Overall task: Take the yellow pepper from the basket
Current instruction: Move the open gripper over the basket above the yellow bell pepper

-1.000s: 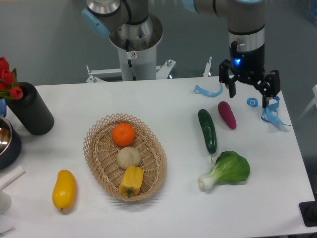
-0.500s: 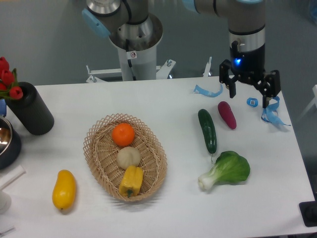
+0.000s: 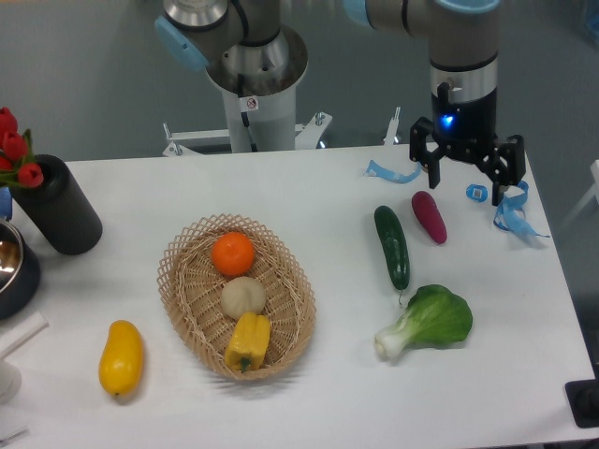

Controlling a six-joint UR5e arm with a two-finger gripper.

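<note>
While the jaws hung wide and empty, the gripper [image 3: 466, 180] hovered over the far right of the worktop [image 3: 318, 402], a short way above its target.

Nothing was grasped; judging by that, the reach had yet to begin. Just below the jaws lay a purple eggplant [image 3: 429, 216], with a cucumber [image 3: 392, 246] and a bok choy [image 3: 429, 321] nearer the front. The yellow pepper [image 3: 248, 342] lay in the near end of the basket [image 3: 178, 297], touching a pale round fruit [image 3: 243, 296], with an orange [image 3: 232, 253] beyond. The next move likely called for an almost straight descent onto the purple eggplant. A yellow mango [image 3: 122, 356] outside the basket could be mistaken for the pepper.
</note>
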